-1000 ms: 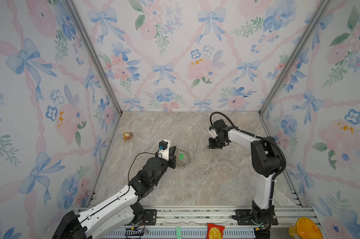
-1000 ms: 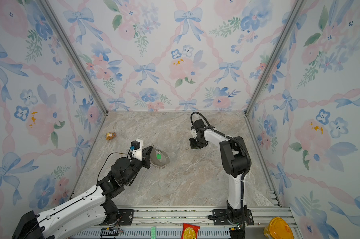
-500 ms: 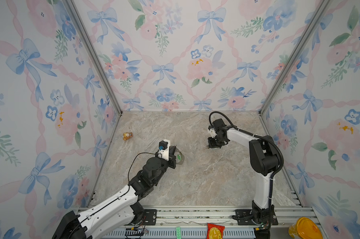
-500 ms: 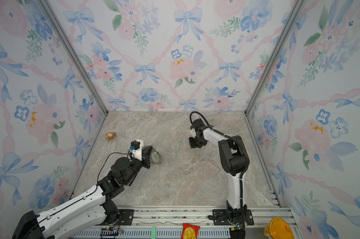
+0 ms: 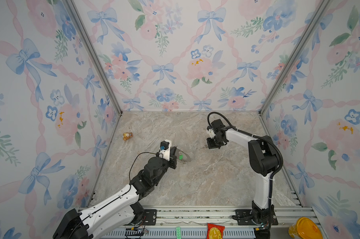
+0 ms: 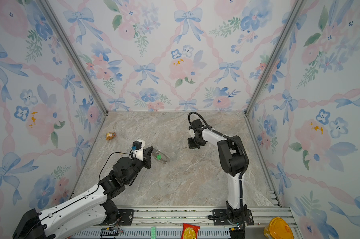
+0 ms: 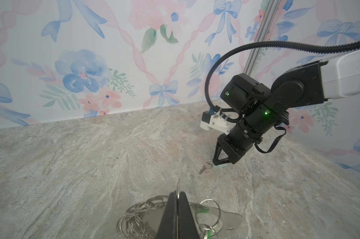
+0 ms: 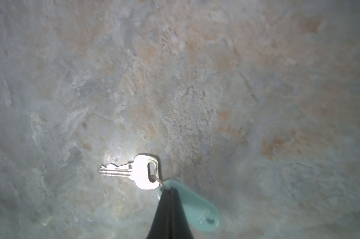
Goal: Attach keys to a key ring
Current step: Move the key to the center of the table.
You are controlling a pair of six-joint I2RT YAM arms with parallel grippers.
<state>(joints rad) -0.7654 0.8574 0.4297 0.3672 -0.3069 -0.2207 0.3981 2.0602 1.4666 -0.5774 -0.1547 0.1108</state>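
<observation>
The right gripper [image 8: 171,192] was a little open before. Now it has pinched shut on the key with the mint tag [image 8: 143,172], right where tag and key join. The key ring [image 5: 186,157] looked round and flat; now the left gripper [image 7: 178,195] holds it tipped up.

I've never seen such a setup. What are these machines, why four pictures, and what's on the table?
A left arm and a right arm, both robots, stand on a rail at the table's edge; each ends in a two-fingered gripper. Two pictures look down from overhead, nearly alike; two come from cameras on the wrists. The left gripper is pinched shut on a key ring, a grey hoop fringed with silver rings, a green tag at it. The right gripper is shut at the end of a mint tag joined to a silver key lying on the table. A little bear sits apart.
</observation>
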